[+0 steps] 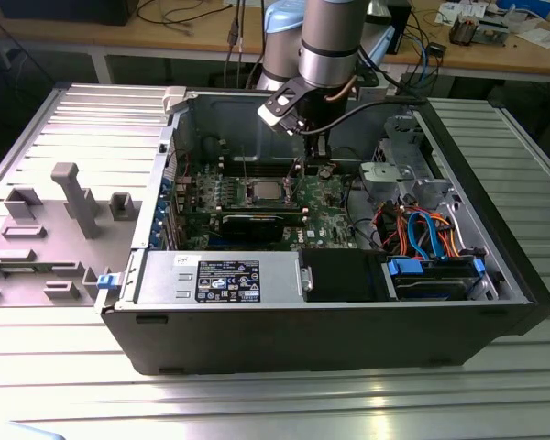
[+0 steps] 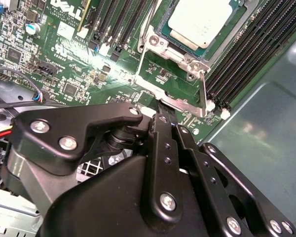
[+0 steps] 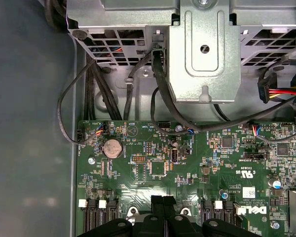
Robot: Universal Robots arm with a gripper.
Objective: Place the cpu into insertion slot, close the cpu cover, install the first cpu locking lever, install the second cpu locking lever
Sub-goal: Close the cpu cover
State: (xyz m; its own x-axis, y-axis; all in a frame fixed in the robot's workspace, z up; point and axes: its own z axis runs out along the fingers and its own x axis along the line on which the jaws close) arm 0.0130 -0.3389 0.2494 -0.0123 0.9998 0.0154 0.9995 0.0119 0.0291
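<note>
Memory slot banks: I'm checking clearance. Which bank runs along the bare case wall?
The bank between the cpu and the grey case wall; the other bank has green board beyond it.

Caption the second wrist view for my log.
Gripper low at the insertion slot's edge, cpu seated in the slot.

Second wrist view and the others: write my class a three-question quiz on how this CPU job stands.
1. True or false: the cpu lies in the insertion slot.
2. In the exterior view, the gripper hangs over: A) the green board, on the exterior view's right of the cpu; B) the power supply; C) the grey table.
3. In the first wrist view, what round silver part sits on the board?
Key: 1 true; 2 A; 3 a coin-cell battery.
</note>
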